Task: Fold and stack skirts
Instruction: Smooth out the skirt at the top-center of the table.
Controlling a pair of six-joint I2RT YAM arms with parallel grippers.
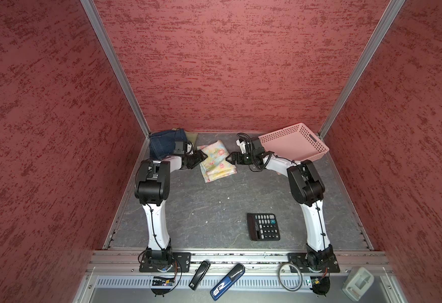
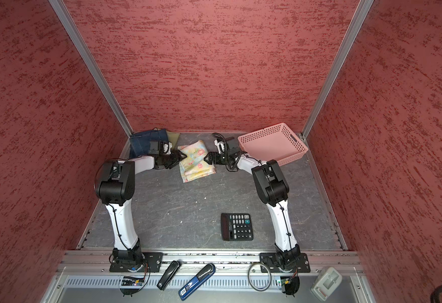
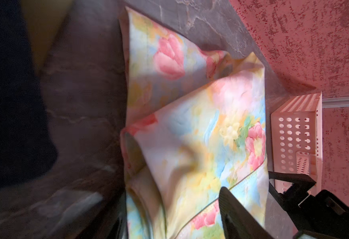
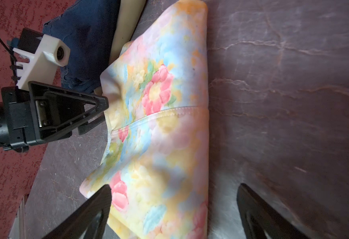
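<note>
The pastel floral skirt lies folded on the grey tabletop near the back. My left gripper is at its left edge, jaws apart with bunched cloth between them. My right gripper stands open at the opposite edge, one finger over the cloth and one over bare table. The dark blue denim skirt sits in the back left corner. It lies over the olive-green skirt, of which only a corner shows.
A pink perforated basket stands tilted at the back right, just behind my right wrist. A black calculator lies front right of centre. Staplers rest on the front rail. Red walls close three sides.
</note>
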